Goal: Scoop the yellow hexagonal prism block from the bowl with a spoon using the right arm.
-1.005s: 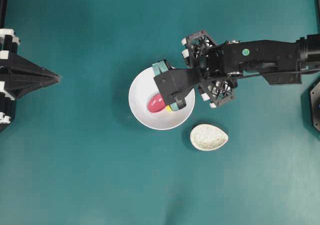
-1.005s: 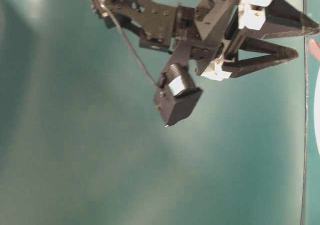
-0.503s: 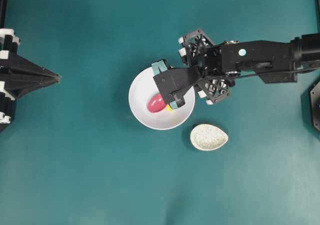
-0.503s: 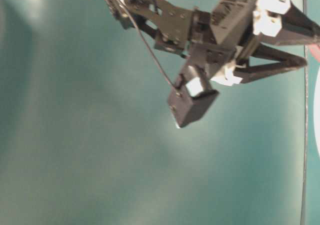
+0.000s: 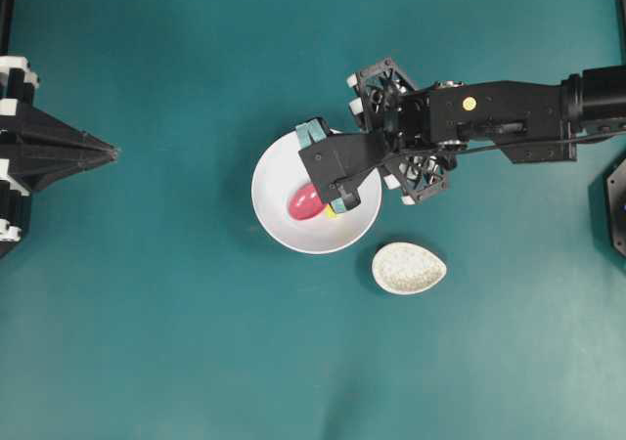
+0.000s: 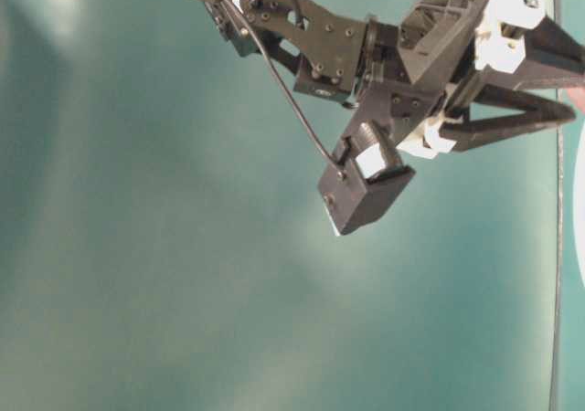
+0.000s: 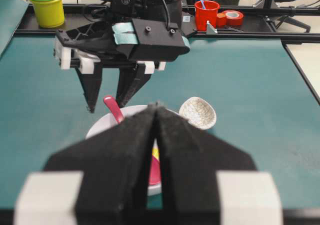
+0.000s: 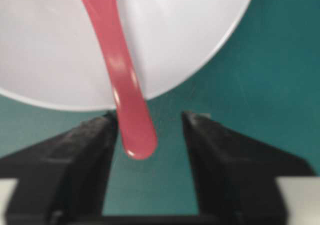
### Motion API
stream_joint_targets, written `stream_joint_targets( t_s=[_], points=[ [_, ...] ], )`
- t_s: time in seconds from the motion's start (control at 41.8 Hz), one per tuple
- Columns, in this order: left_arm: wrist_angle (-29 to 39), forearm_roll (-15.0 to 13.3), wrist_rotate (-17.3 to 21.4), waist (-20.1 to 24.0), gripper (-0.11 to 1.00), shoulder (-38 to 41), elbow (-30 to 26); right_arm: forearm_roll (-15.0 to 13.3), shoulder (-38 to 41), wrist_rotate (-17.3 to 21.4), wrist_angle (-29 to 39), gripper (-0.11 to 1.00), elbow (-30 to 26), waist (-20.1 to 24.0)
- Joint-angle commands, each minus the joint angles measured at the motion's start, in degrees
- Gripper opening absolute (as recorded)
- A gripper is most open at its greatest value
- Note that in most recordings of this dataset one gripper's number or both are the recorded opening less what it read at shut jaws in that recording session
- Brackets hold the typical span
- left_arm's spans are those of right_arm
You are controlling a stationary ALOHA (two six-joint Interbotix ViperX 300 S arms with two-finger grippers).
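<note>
Overhead: the black right arm's gripper (image 5: 328, 171) w/ teal-tipped parts covers the spoon's handle and most of the tiny yellow hexagonal prism block (image 5: 331, 211); only a sliver of yellow shows at the gripper's lower edge, just right of the scoop, inside the large round white bowl (image 5: 272, 181). Block's shape can't be made out. The glossy pink-red soup spoon (image 5: 304, 202) shows only its scoop there, lying in the bowl.

Right wrist view, blurred: the spoon handle (image 8: 125, 100) runs out over the bowl rim (image 8: 210, 60), its end between the two black fingers (image 8: 87, 150), close against the left one, clear gap to the right one. Jaws spread, not clamped on the handle; contact w/ left finger can't be told. Block not in this view.

Table-level view: mostly the right arm's wrist and camera block (image 6: 366, 192) vs teal cloth; bowl and spoon cut off at right edge, only slivers.

Left wrist view: the black left gripper (image 7: 156, 135) fills the near part, fingers pressed together, hiding most of the bowl; a bit of yellow and pink shows thru beside them. Beyond, the handle (image 7: 114, 110) slopes up under the right gripper.

Around: small speckled oval cream spoon rest (image 5: 409, 268) just right of the bowl, apart from it. Far shelf in left wrist view: yellow-blue stacked cups (image 7: 47, 5), red cup (image 7: 207, 14), red tape roll (image 7: 232, 17). Left arm parked at far left overhead (image 5: 49, 152), well apart from bowl.
</note>
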Motion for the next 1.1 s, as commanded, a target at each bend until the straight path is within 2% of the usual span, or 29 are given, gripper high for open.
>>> stream_joint_targets(
  t_s=[0.0, 0.168, 0.239, 1.077],
  points=[
    [-0.44, 0.18, 0.00, 0.00, 0.00, 0.35, -1.49, 0.09, -0.97, 0.00, -0.18, 0.52, -0.35, 0.18],
    [-0.35, 0.18, 0.00, 0.00, 0.00, 0.35, -1.49, 0.18, -1.05, 0.18, 0.00, 0.30, -0.35, 0.18],
    [-0.09, 0.18, 0.09, 0.09, 0.00, 0.35, -1.49, 0.18, -1.32, 0.26, 0.09, 0.26, -0.44, 0.18],
    [0.26, 0.18, 0.09, 0.00, 0.00, 0.35, -1.49, 0.18, -8.44, 0.70, 3.69, 0.20, -0.88, 1.85]
  ],
)
